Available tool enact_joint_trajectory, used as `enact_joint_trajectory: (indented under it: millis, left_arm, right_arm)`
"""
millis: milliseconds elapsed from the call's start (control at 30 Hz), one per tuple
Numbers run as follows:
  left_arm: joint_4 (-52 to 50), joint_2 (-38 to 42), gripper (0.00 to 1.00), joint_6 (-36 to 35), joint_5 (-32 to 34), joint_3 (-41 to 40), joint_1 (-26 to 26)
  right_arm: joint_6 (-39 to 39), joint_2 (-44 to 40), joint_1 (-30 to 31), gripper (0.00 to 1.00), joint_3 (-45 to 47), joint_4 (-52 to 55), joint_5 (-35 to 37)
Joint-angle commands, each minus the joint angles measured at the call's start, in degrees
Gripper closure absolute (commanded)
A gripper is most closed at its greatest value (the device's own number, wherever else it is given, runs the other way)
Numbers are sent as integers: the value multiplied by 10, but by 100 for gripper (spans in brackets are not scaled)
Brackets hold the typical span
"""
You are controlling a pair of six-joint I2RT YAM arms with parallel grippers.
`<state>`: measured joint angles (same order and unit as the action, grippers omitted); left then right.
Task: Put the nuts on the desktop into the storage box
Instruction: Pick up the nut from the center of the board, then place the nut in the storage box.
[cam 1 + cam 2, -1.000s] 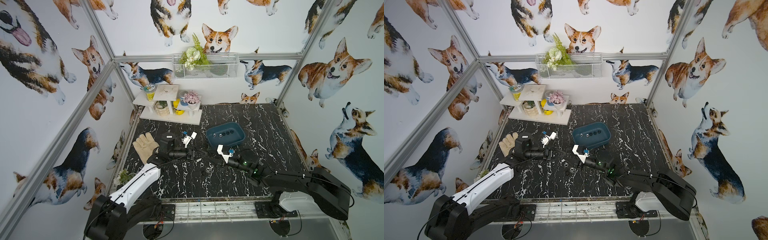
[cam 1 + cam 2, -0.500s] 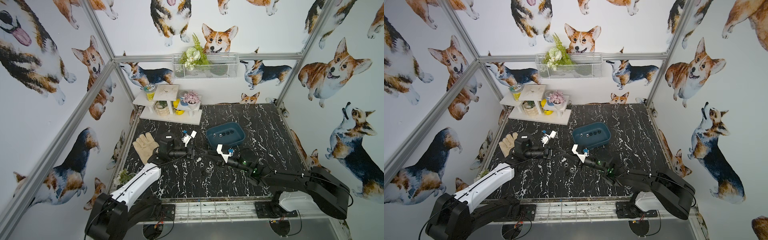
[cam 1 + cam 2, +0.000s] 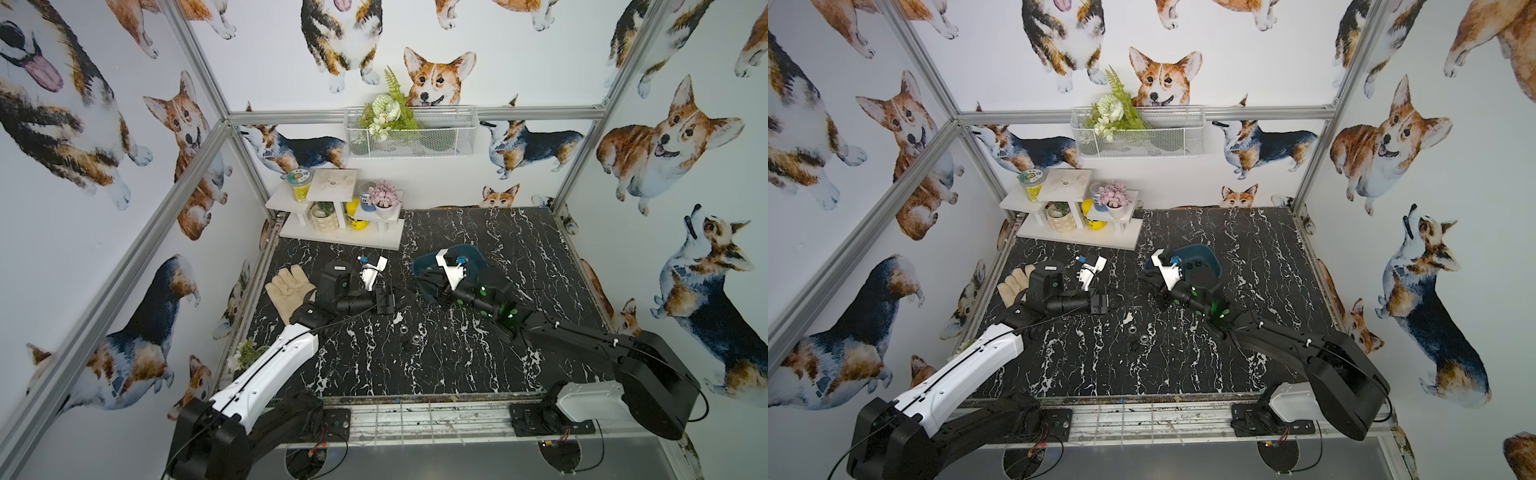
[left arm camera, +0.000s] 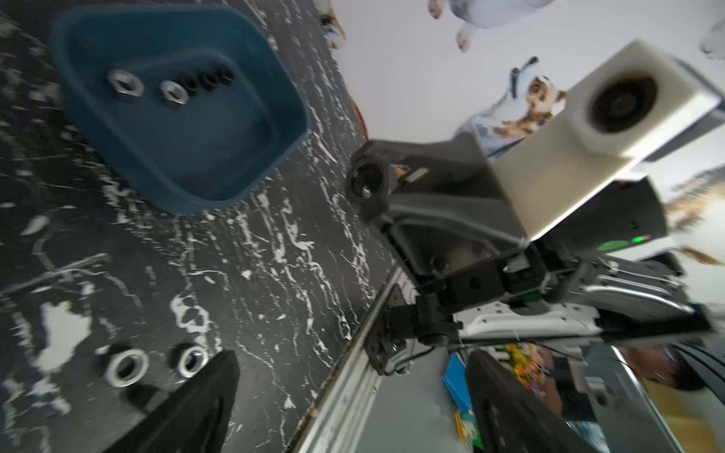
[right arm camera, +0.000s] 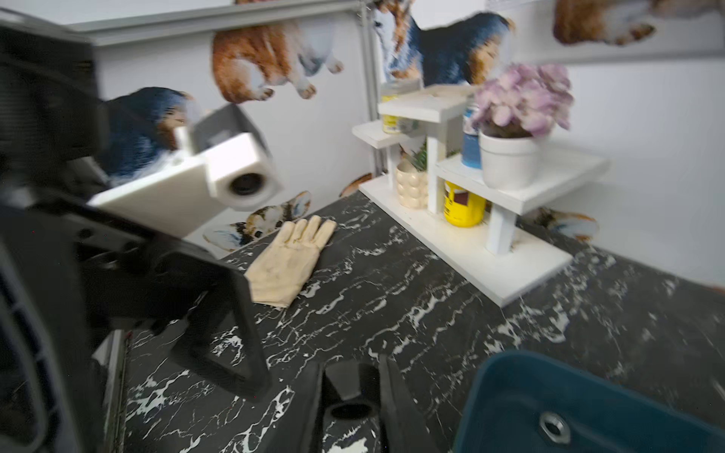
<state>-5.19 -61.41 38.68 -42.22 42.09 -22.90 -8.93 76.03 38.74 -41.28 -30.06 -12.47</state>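
Noting right gripper [image 5: 351, 378] clamped on dark hex nut [image 5: 349, 410], raised over black marble-look desktop [image 3: 457, 365], just beside shallow teal-blue plastic storage box [image 4: 204, 149]; we see left gripper [image 4: 353, 364] with fingers spread wide, nothing between them; two shiny silver hex nuts [image 4: 125, 366] lie loose on desktop near one finger; inside box we count two silver nuts [image 4: 125, 84] and row of dark nuts [image 4: 210, 80]; cream work glove [image 3: 289, 286] lies flat, well apart from box.

Bright, even light, soft shadows; top views sharp; wrist views slightly soft, the storage box [image 4: 219, 157] still clear.
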Motion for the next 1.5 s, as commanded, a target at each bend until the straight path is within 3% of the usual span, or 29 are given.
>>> enact_joint_trajectory:
  millis: [0,33,100,233,367,533,700,833,967,1100,1200,1367,1467]
  left_arm:
    - [-102,12,0,-44,226,15,0]
    - [-124,10,0,-39,284,19,1]
    - [-144,6,0,-58,339,21,1]
    - [-116,8,0,-70,351,1,1]
    - [-89,14,0,-86,378,-46,1]
    - [-84,5,0,-133,376,-66,2]
    - [-91,2,0,-148,372,-75,3]
    - [-70,17,0,-193,295,-82,4]
    - [-60,40,0,-179,313,-96,4]
    - [-34,67,0,-188,285,-112,4]
    - [-37,82,0,-151,316,-115,4]
    - [-90,64,0,-98,328,-83,-1]
    - [-123,58,4,-90,348,-60,-31]
  right_arm:
    - [-59,38,-29,93,-67,204,53]
    - [-61,58,-40,93,-92,248,74]
    - [-67,89,-54,93,-129,308,104]
    - [-55,153,-74,93,-199,393,163]
    - [-40,224,-76,93,-268,446,172]
    - [-53,302,-75,93,-338,478,127]
    - [-79,340,-75,91,-346,470,128]
    - [-92,363,-74,89,-345,457,114]
    - [-95,379,-68,84,-349,460,122]
    - [-91,378,-61,68,-350,458,134]
    - [-84,367,-55,60,-351,458,149]
    - [-79,327,-53,57,-348,457,174]
    - [-75,278,-47,57,-326,433,192]
